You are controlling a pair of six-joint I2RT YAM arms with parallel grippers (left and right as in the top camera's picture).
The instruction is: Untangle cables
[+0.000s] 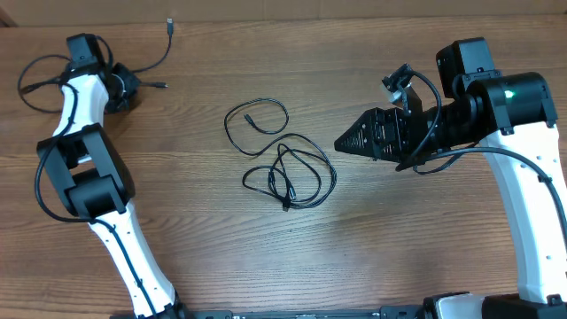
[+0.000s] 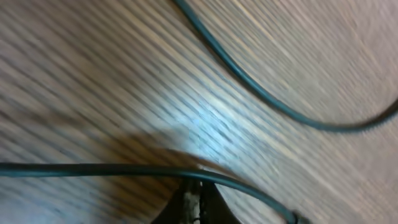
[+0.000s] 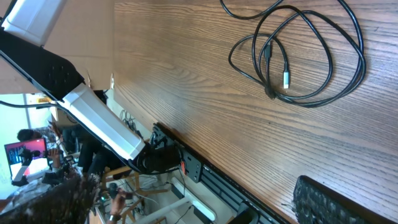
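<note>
A loose tangle of thin black cables [image 1: 285, 167] lies in the middle of the wooden table, and the right wrist view shows it too, cables [image 3: 298, 56], with a silvery plug end [image 3: 286, 79]. A separate black cable [image 1: 164, 53] runs from the far left up toward the back edge. My left gripper [image 1: 124, 89] sits at that cable's near end. In the left wrist view its fingertips [image 2: 196, 190] are pressed together on the cable [image 2: 93, 168] crossing their tips. Another strand [image 2: 267, 93] curves above. My right gripper [image 1: 341, 142] hovers open, right of the tangle.
The left arm's own thicker black wires [image 1: 35, 84] loop at the far left edge. The table's front edge with its black rail [image 3: 205, 171] shows in the right wrist view, along with two dark finger pads [image 3: 323, 202]. Bare wood surrounds the central tangle.
</note>
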